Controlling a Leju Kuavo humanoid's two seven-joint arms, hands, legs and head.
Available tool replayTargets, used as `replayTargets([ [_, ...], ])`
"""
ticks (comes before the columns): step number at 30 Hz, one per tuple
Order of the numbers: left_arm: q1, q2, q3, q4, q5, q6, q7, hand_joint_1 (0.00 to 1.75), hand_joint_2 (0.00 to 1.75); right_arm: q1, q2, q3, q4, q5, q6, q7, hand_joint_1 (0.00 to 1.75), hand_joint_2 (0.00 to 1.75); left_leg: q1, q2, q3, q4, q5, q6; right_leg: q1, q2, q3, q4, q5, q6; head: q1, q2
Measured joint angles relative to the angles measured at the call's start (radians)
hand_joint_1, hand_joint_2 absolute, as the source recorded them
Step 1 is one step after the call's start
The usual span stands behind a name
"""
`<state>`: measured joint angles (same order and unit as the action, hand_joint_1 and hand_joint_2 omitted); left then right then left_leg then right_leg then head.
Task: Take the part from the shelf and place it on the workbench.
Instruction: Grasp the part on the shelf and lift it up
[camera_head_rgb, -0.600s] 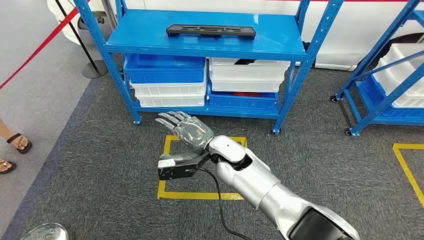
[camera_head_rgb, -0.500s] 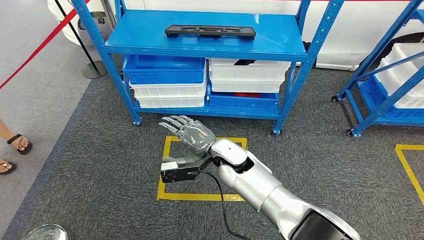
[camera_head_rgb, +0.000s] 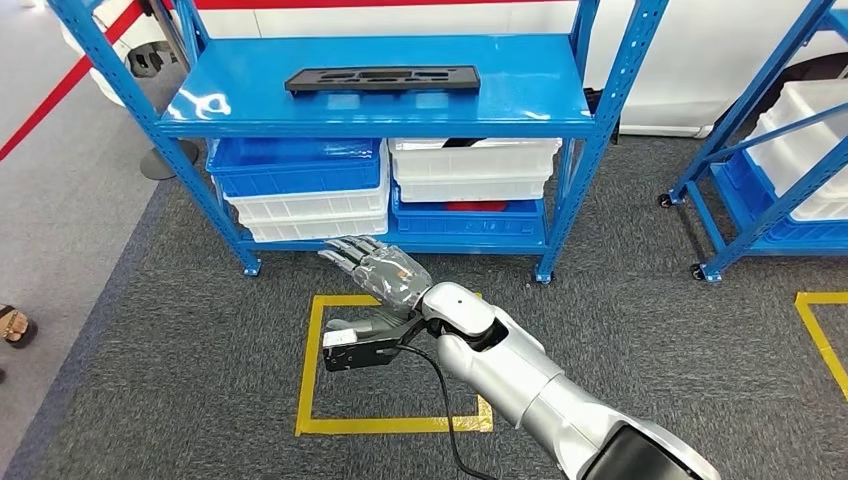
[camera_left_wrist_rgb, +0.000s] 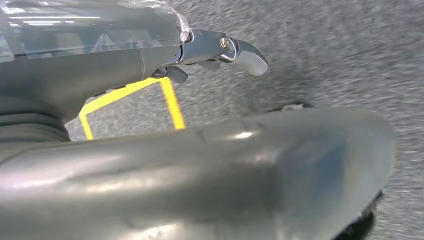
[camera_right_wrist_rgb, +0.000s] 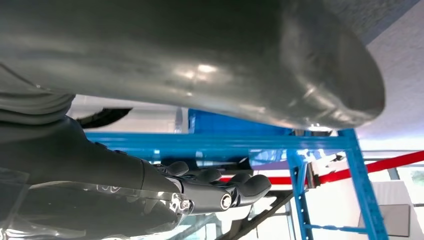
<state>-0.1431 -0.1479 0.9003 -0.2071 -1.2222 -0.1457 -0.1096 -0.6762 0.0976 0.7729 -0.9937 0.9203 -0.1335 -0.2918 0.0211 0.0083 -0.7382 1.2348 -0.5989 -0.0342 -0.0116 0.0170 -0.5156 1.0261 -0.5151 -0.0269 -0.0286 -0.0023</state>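
The part (camera_head_rgb: 381, 78) is a long flat black piece with cut-outs, lying on the top board of the blue shelf (camera_head_rgb: 520, 95) near its middle. My right hand (camera_head_rgb: 378, 268) reaches forward from the lower right, below and in front of the shelf, fingers stretched out and apart with nothing in them. In the right wrist view the same hand (camera_right_wrist_rgb: 210, 192) points at the blue shelf frame (camera_right_wrist_rgb: 225, 141). In the left wrist view my left hand (camera_left_wrist_rgb: 220, 47) hangs over grey carpet, fingers extended and holding nothing.
Blue bins (camera_head_rgb: 300, 165) and white bins (camera_head_rgb: 470, 165) fill the lower shelf level. A yellow taped square (camera_head_rgb: 312, 370) marks the carpet under my right arm. A second blue rack (camera_head_rgb: 780, 170) stands at the right. A person's sandalled foot (camera_head_rgb: 15, 325) shows at the left edge.
The whole picture has shifted: the camera has moved, and the shelf and yellow square now sit further left. My right hand keeps its outstretched pose.
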Motion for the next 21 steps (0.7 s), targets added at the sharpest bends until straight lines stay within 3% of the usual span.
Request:
replayTargets([
  [1,0.001,0.000,0.000,0.000,0.000,0.000,0.001,0.00,0.00,0.000,0.000,0.000,0.000,0.001,0.000,0.000,0.00,0.00,-0.008,-0.002,-0.003,-0.059,0.057,0.015,0.004,0.001,0.022,-0.002,-0.017,-0.001,0.000,0.000],
  [3,0.006,0.002,0.000,0.000,0.000,0.002,0.004,0.00,0.00,0.002,0.002,0.001,0.002,0.002,0.000,0.000,0.00,0.00,-0.028,-0.008,-0.001,-0.170,0.221,0.042,0.012,0.007,0.060,-0.004,-0.051,0.002,0.000,0.000],
  [4,0.008,0.003,0.001,0.000,0.000,0.003,0.006,0.00,0.00,0.003,0.003,0.001,0.002,0.003,0.000,0.000,0.00,0.00,-0.035,-0.012,0.003,-0.198,0.279,0.050,0.012,0.011,0.074,-0.007,-0.066,0.007,0.000,0.000],
  [5,0.007,0.004,0.001,0.001,0.000,0.004,0.009,0.00,0.00,0.002,0.004,0.001,0.002,0.004,0.000,0.000,0.00,0.00,-0.041,-0.014,0.007,-0.206,0.298,0.054,0.012,0.015,0.086,-0.009,-0.078,0.014,0.000,0.000],
  [7,-0.003,0.004,0.001,0.001,0.001,0.006,0.011,0.00,0.00,-0.006,0.007,0.001,-0.003,0.004,0.000,0.000,0.00,0.00,-0.043,-0.016,0.020,-0.203,0.279,0.062,0.008,0.015,0.103,-0.014,-0.098,0.026,0.000,0.000],
  [9,-0.016,0.004,0.001,0.001,0.000,0.010,0.013,0.00,0.00,-0.018,0.009,0.001,-0.007,-0.004,0.002,0.000,0.00,0.00,-0.040,-0.015,0.038,-0.209,0.261,0.075,0.006,0.003,0.076,0.045,-0.124,0.034,0.000,0.000],
  [12,-0.020,0.004,0.002,0.001,-0.004,0.013,0.016,0.00,0.00,-0.017,0.005,0.000,-0.003,-0.032,0.011,-0.004,0.00,0.00,-0.038,-0.016,0.069,-0.213,0.228,0.082,0.004,-0.006,-0.075,0.252,-0.164,0.043,0.000,0.000],
  [13,-0.018,0.004,0.002,0.001,-0.005,0.012,0.018,0.00,0.00,-0.013,0.003,-0.001,0.000,-0.045,0.017,-0.010,0.00,0.00,-0.038,-0.017,0.082,-0.212,0.216,0.081,0.004,-0.006,-0.122,0.290,-0.151,0.044,0.000,0.000],
  [14,-0.016,0.003,0.002,0.001,-0.007,0.011,0.020,0.00,0.00,-0.010,0.001,-0.003,0.004,-0.059,0.023,-0.017,0.00,0.00,-0.038,-0.017,0.096,-0.212,0.204,0.079,0.005,-0.006,-0.151,0.287,-0.113,0.044,0.000,0.000],
  [15,-0.014,0.002,0.002,0.001,-0.007,0.009,0.022,0.00,0.00,-0.008,-0.001,-0.005,0.007,-0.072,0.031,-0.026,0.00,0.00,-0.038,-0.018,0.112,-0.212,0.193,0.078,0.005,-0.007,-0.163,0.246,-0.055,0.042,0.000,0.000],
  [17,-0.012,-0.002,0.002,0.002,-0.009,0.006,0.025,0.00,0.00,-0.010,-0.004,-0.008,0.016,-0.093,0.051,-0.038,0.00,0.00,-0.039,-0.019,0.137,-0.212,0.171,0.073,0.012,-0.008,-0.152,0.115,0.064,0.032,0.000,0.000],
  [18,-0.012,-0.004,0.002,0.003,-0.009,0.005,0.025,0.00,0.00,-0.012,-0.005,-0.009,0.021,-0.100,0.062,-0.041,0.00,0.00,-0.040,-0.020,0.144,-0.211,0.163,0.069,0.014,-0.009,-0.140,0.062,0.092,0.026,0.000,0.000],
  [19,-0.013,-0.005,0.002,0.003,-0.010,0.005,0.025,0.00,0.00,-0.013,-0.007,-0.009,0.027,-0.105,0.070,-0.043,0.00,0.00,-0.040,-0.021,0.147,-0.211,0.157,0.065,0.017,-0.009,-0.132,0.031,0.101,0.020,0.000,0.000],
  [21,-0.014,-0.005,0.002,0.004,-0.013,0.005,0.023,0.00,0.00,-0.019,-0.008,-0.009,0.035,-0.107,0.073,-0.043,0.00,0.00,-0.040,-0.021,0.149,-0.211,0.147,0.055,0.017,-0.007,-0.120,0.011,0.088,0.010,0.000,0.000],
])
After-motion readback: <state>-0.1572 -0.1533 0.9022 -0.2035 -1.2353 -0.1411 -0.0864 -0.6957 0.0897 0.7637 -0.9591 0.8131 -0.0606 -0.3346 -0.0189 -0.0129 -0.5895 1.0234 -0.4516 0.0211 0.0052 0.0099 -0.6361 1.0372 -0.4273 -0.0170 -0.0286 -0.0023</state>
